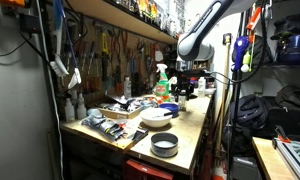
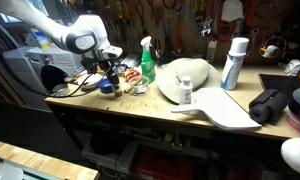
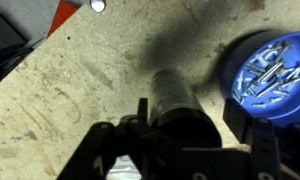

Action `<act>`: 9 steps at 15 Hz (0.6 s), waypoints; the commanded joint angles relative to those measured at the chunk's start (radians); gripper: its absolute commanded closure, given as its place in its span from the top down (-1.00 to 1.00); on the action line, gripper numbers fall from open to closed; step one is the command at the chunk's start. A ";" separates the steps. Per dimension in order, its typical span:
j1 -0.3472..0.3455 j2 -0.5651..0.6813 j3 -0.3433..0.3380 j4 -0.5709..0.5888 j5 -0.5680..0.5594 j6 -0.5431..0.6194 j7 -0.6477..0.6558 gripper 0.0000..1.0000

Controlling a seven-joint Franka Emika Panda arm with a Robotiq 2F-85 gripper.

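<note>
Two things matter here imo: centring and clearance. The gripper [image 3: 183, 138] hangs low over the bench [image 3: 60, 100] with its jaws spread wide and nothing clamped. A dark can [image 3: 175, 95] sits right in the gap between the fingers and looks upright to me. Neither finger seems to touch it in the wrist view, but the lower part is all shadow, so I wouldn't swear to that. Just beside the can is a blue tub [image 3: 265, 65] full of screws, and that's the catch: the finger on that side has very little room between can and tub. In an exterior view the gripper [image 2: 108, 75] is over the cluttered end of the bench, with a green spray bottle [image 2: 146, 58] near it. If I were driving, I'd keep the wrist pointing straight down and nudge sideways until the can is dead centre, so both pads meet it together. Off-centre, I reckon one pad shoves it into the tub or tips it. The can looks smooth and round, so I'd squeeze slowly around mid-height rather than at the rim, and check that the tub-side finger isn't resting on the tub's edge.
</note>
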 commanded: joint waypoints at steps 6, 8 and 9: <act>0.011 0.014 -0.016 0.001 -0.019 0.047 0.002 -0.43; 0.016 -0.034 -0.020 0.001 -0.051 0.008 0.015 -0.43; 0.019 -0.073 -0.024 0.000 -0.080 -0.019 0.023 -0.43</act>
